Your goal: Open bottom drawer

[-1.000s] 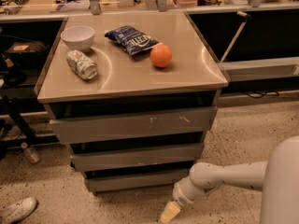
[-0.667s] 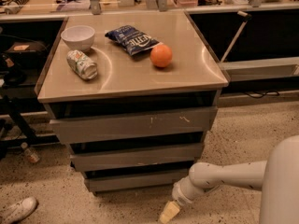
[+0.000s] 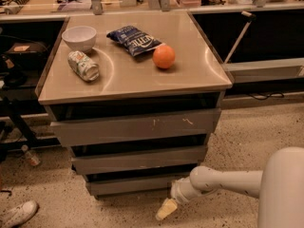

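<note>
The bottom drawer (image 3: 135, 184) is the narrowest, lowest of three grey drawer fronts in the metal cabinet, and it sits pushed in under the middle drawer (image 3: 140, 159). The top drawer (image 3: 137, 126) is widest, with white scratch marks. My gripper (image 3: 166, 209) is low over the floor, just in front of and below the bottom drawer's right end, its cream fingertips pointing down-left. The white arm reaches in from the lower right.
On the cabinet top (image 3: 190, 82) lie a white bowl (image 3: 79, 36), a can on its side (image 3: 83, 65), a blue chip bag (image 3: 134, 39) and an orange (image 3: 164, 56). A shoe (image 3: 18, 214) is at the lower left. Dark shelving stands on both sides.
</note>
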Robot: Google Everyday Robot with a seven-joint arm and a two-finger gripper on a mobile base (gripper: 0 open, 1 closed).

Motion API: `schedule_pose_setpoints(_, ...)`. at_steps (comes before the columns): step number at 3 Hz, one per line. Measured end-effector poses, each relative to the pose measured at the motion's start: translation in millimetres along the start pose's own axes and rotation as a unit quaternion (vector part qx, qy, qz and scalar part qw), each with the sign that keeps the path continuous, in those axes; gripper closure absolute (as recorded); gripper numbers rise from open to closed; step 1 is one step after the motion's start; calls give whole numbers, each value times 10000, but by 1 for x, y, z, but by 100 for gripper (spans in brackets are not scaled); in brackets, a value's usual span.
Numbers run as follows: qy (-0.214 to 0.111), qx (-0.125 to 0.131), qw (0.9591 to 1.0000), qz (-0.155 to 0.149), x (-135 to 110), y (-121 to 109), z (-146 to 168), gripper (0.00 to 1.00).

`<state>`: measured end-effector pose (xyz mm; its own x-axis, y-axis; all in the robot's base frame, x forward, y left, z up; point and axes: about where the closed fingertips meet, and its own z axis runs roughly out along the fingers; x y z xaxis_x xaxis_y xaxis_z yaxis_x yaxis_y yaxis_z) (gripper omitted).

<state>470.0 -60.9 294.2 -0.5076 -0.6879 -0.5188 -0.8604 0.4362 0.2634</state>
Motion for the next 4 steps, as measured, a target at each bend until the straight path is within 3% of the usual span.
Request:
schedule_pose_setpoints(1, -297, 299, 9990, -161, -17, -54, 30, 0)
schedule_pose_setpoints(2, -301, 298, 9990, -168, -16, -54, 30, 0)
schedule_pose_setpoints(4, -509, 767, 9954, -279, -23, -90, 48, 0)
